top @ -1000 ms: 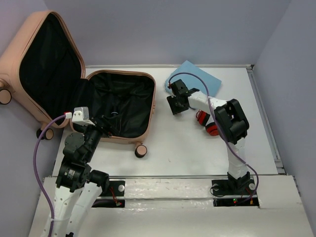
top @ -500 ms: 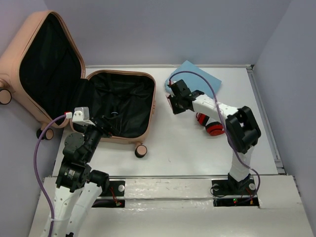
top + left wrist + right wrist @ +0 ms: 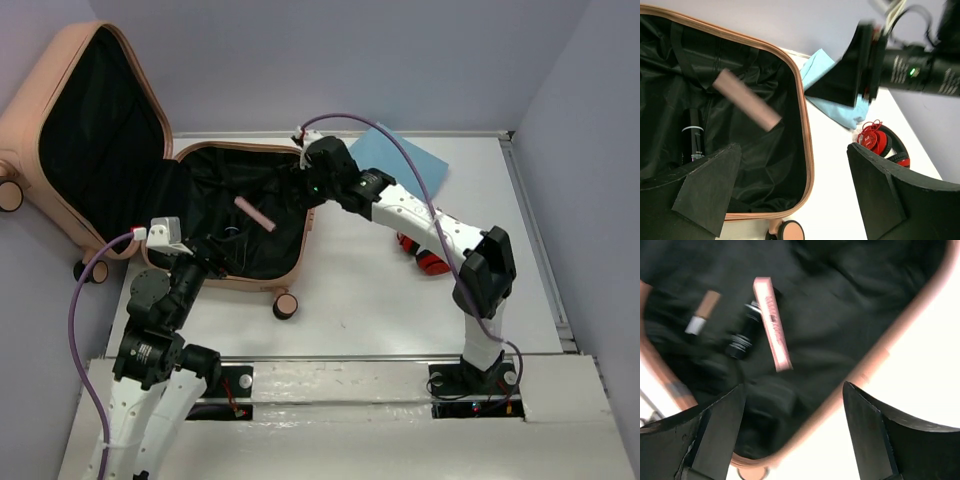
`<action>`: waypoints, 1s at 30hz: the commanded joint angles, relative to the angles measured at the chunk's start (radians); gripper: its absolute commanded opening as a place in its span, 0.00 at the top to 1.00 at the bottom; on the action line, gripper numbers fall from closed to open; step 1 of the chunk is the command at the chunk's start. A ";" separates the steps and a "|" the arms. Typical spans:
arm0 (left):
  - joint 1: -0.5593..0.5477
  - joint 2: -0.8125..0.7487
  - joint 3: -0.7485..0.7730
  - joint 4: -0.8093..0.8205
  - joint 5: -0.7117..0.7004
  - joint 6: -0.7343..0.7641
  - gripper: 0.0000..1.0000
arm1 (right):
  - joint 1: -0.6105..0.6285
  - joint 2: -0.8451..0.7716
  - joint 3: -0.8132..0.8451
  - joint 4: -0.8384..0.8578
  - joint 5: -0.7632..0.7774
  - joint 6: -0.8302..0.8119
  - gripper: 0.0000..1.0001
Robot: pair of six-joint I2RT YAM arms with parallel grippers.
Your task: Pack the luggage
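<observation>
White desk (image 3: 370,300), open peach-pink hard-shell suitcase (image 3: 20,110) at left edge; right gripper (image 3: 793,390) wide over its rim, slim pink tube (image 3: 254,213) loose below, presumably falling in; left gripper (image 3: 792,150) wide, empty.

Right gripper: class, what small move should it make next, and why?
Probably withdraw toward the red headphones. The right gripper hangs open and empty over the rim of the luggage. The pink bar is clear of it, inside the black lining, and the headphones and the blue cloth lie outside, unpacked.
</observation>
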 commanded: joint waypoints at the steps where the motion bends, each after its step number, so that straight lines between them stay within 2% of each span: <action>1: -0.005 -0.025 -0.016 0.053 0.041 0.011 0.01 | -0.167 -0.176 -0.210 -0.023 0.133 0.132 0.17; 2: -0.011 -0.035 -0.016 0.056 0.044 0.010 0.01 | -0.210 -0.230 -0.364 -0.014 0.165 0.164 0.20; 3: -0.014 -0.042 -0.019 0.058 0.044 0.008 0.01 | -0.256 -0.341 -0.444 -0.006 0.235 0.230 0.21; 4: -0.024 -0.048 -0.021 0.061 0.047 0.007 0.01 | -0.354 -0.397 -0.520 -0.008 0.274 0.261 0.22; 5: -0.030 -0.058 -0.021 0.061 0.050 0.007 0.01 | -0.405 -0.504 -0.663 -0.008 0.303 0.286 0.24; 6: -0.034 -0.065 -0.021 0.059 0.050 0.008 0.01 | -0.455 -0.553 -0.727 -0.008 0.326 0.321 0.25; 7: -0.047 -0.075 -0.021 0.058 0.049 0.008 0.01 | -0.562 -0.595 -0.782 -0.006 0.342 0.332 0.27; 10: -0.068 -0.091 -0.018 0.053 0.035 0.008 0.01 | -0.692 -0.705 -0.923 -0.014 0.360 0.346 0.27; 11: -0.082 -0.094 -0.018 0.053 0.032 0.008 0.01 | -0.745 -0.719 -0.950 -0.017 0.377 0.350 0.24; 13: -0.093 -0.100 -0.016 0.050 0.029 0.010 0.01 | -0.802 -0.729 -0.999 -0.016 0.395 0.341 0.24; 15: -0.105 -0.109 -0.016 0.048 0.024 0.010 0.01 | -0.862 -0.701 -1.004 -0.008 0.351 0.311 0.24; 18: -0.108 -0.120 -0.015 0.045 0.018 0.008 0.01 | -0.862 -0.597 -0.982 0.000 0.230 0.283 0.24; 23: -0.108 -0.125 -0.016 0.044 0.013 0.008 0.01 | -0.862 -0.450 -0.981 0.037 0.215 0.283 0.30; 25: -0.108 -0.123 -0.015 0.044 0.015 0.010 0.01 | -0.862 -0.393 -0.981 0.064 0.199 0.278 0.37; 26: -0.110 -0.121 -0.015 0.045 0.016 0.010 0.01 | -0.862 -0.379 -0.981 0.076 0.181 0.278 0.46; 28: -0.110 -0.118 -0.015 0.044 0.018 0.011 0.01 | -0.862 -0.354 -0.977 0.092 0.178 0.281 0.69; 29: -0.110 -0.117 -0.015 0.045 0.016 0.011 0.01 | -0.862 -0.359 -0.979 0.095 0.178 0.281 0.89; 30: -0.110 -0.115 -0.015 0.045 0.016 0.011 0.01 | -0.862 -0.370 -0.984 0.098 0.176 0.281 0.93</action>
